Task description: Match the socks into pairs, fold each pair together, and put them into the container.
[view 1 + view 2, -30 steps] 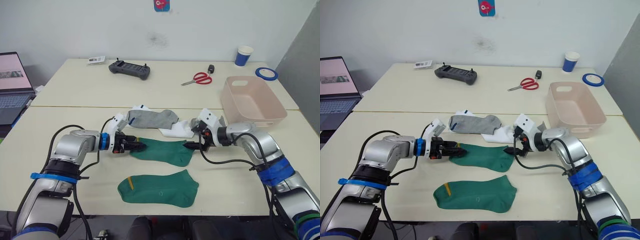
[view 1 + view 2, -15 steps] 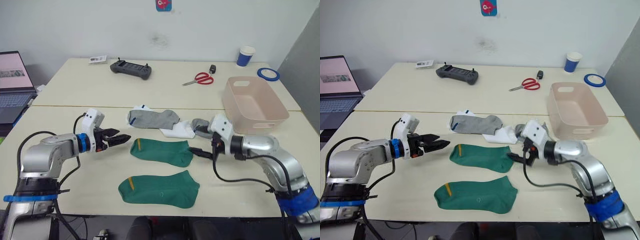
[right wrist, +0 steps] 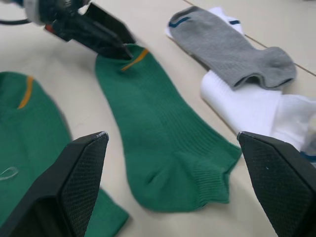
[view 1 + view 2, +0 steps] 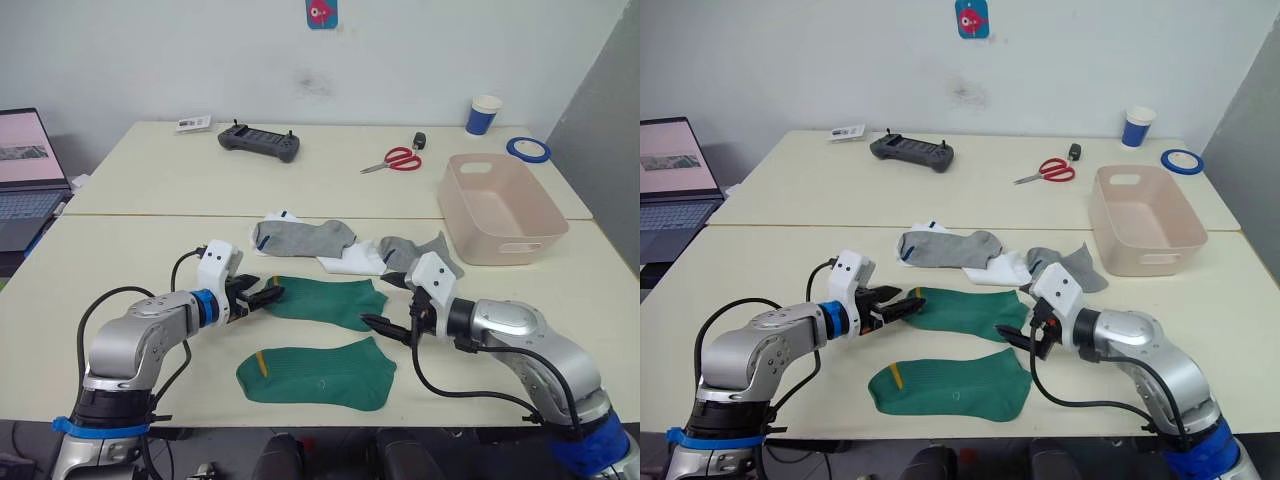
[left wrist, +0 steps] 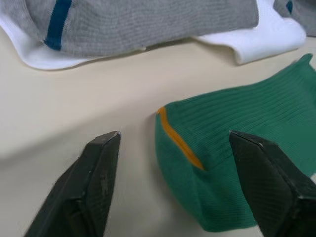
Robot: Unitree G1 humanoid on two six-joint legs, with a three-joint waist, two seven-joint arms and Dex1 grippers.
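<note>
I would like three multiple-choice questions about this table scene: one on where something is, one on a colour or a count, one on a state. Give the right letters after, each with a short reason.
1. Where does the pink container stand?
A. On the robot's right side of the table
B. On the robot's left side, by the laptop
C. Between the two green socks

2. How many dark green socks lie on the table?
A. One
B. Two
C. Four

3. What is the state of the left end effector?
A. Shut on a grey sock
B. Open, with the cuff end of a green sock between its fingers
C. Shut on the scissors

Answers:
1. A: the container is at the right, beyond the right end effector.
2. B: the far green sock and the near green sock lie apart.
3. B: the left wrist view shows both fingers spread, the cuff with the orange mark between them.
</note>
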